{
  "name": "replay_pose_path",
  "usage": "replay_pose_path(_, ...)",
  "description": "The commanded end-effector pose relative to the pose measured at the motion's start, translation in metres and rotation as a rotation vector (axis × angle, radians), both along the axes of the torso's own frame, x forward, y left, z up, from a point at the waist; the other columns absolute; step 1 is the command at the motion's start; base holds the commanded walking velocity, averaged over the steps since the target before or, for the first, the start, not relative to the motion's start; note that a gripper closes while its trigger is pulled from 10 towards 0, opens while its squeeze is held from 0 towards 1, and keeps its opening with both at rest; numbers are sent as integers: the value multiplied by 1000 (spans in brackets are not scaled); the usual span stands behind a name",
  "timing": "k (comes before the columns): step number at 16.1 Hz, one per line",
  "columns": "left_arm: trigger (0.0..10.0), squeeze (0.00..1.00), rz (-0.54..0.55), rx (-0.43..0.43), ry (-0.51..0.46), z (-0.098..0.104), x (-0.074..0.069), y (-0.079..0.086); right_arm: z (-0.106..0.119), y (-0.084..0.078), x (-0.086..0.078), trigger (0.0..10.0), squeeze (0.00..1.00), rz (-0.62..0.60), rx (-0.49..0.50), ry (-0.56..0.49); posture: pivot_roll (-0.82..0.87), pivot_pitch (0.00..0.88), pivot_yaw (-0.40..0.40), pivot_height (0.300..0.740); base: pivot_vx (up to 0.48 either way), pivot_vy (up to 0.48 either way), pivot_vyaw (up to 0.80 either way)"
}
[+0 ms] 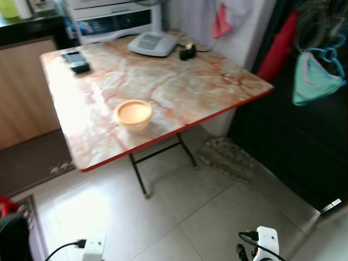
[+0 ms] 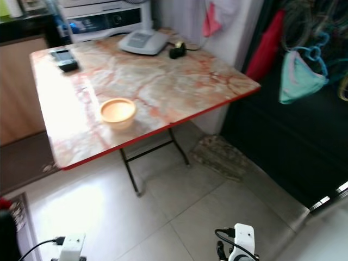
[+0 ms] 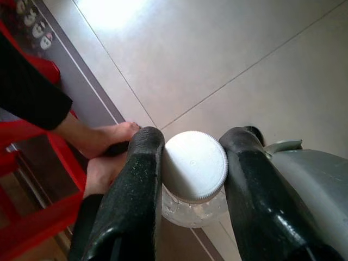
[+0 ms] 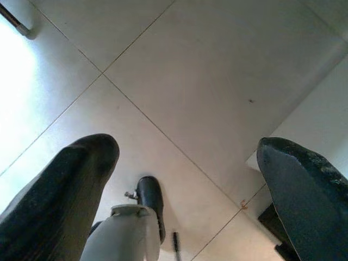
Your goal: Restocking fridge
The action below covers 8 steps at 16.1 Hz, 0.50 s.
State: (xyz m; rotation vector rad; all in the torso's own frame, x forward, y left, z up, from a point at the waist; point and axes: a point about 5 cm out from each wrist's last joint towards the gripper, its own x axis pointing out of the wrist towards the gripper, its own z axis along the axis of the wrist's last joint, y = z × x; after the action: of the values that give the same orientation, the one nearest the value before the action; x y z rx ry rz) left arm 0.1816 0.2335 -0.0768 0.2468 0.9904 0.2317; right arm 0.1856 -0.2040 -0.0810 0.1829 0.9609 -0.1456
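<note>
White and round, the cap [image 3: 194, 165] of a clear bottle [image 3: 193, 209] sits right between the two black fingers [image 3: 133, 190] of the left gripper [image 3: 190, 168]. One finger touches the cap on one side. The other finger is just beside it on the other side. The fingers are closed around the bottle's neck and hold it. The cap faces the camera and the rest of the bottle hangs below the fingers, over the pale floor tiles [image 3: 217, 60]. Past the fingers, a person's bare feet [image 3: 106, 141] rest near a red chair [image 3: 32, 217].

The right gripper [image 4: 185, 163] hangs over the floor with its two fingers [image 4: 70, 185] spread wide apart. Nothing is between them. Below them there is a bit of the robot's own foot [image 4: 149, 201].

Ahead stands a marble-look table [image 1: 179, 81] with a red edge. A small cream bowl [image 1: 133, 114] sits on it near the front edge. A black phone [image 1: 75, 60], the grey base of a table fan and a roll of tape [image 1: 187, 51] lie far back. A mat [image 1: 228, 157] lies on the floor beside the table legs.
</note>
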Motion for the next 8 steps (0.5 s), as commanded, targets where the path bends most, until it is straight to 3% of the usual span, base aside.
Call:
replay_pose_path(1, 10000, 0, 12, -4, 27, -3, -6, -1, -1, -3, -2, 10000, 0, 4, -10, 10, 97, 18, -41, 740, 0, 0, -800)
replay_pose_path(8, 10000, 0, -18, 9, 39, -3, -7, 1, -3, 1, -5, 10000, 0, 13, -1, 27, 91, 0, -18, 740, 0, 0, -800)
